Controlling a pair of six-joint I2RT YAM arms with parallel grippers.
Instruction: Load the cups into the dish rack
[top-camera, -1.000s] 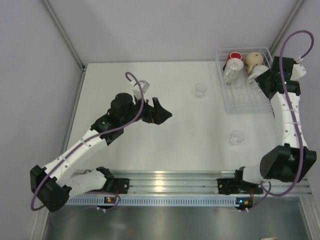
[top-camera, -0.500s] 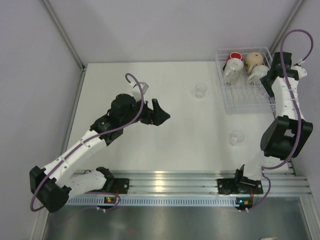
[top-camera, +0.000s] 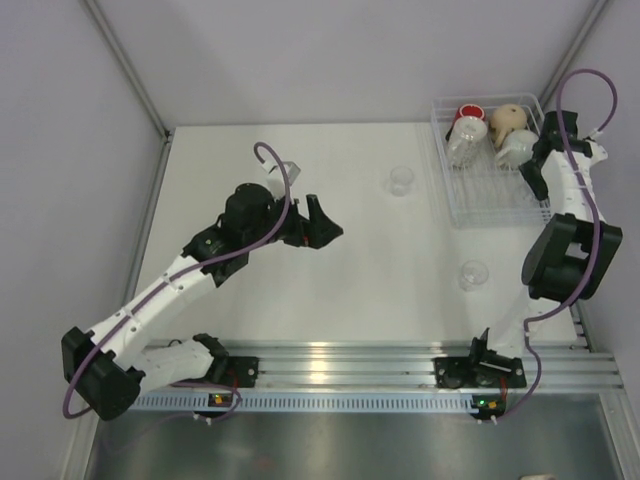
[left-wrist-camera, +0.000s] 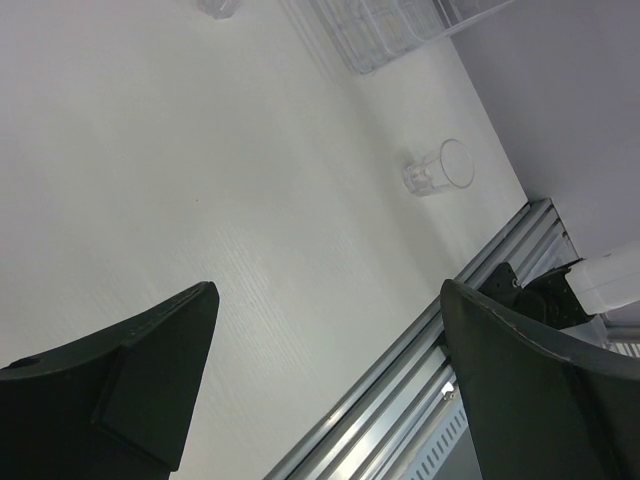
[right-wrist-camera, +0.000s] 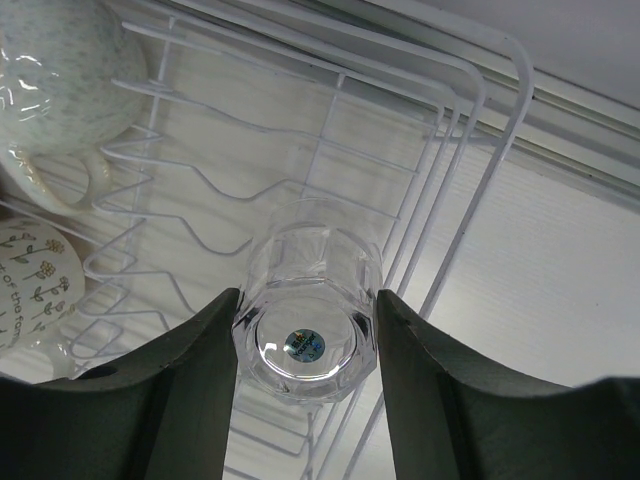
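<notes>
white table (top-camera: 300, 300) | lilac walls (top-camera: 330, 50) | aluminium rail (top-camera: 340, 358)

Bright even overhead light, soft shadows, glare on rail (top-camera: 330, 352), frames sharp

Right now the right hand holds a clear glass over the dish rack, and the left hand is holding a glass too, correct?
Not quite. The left hand holds nothing: the left wrist view shows its fingers open over the table. The right hand does hold a clear glass over the dish rack.
</notes>
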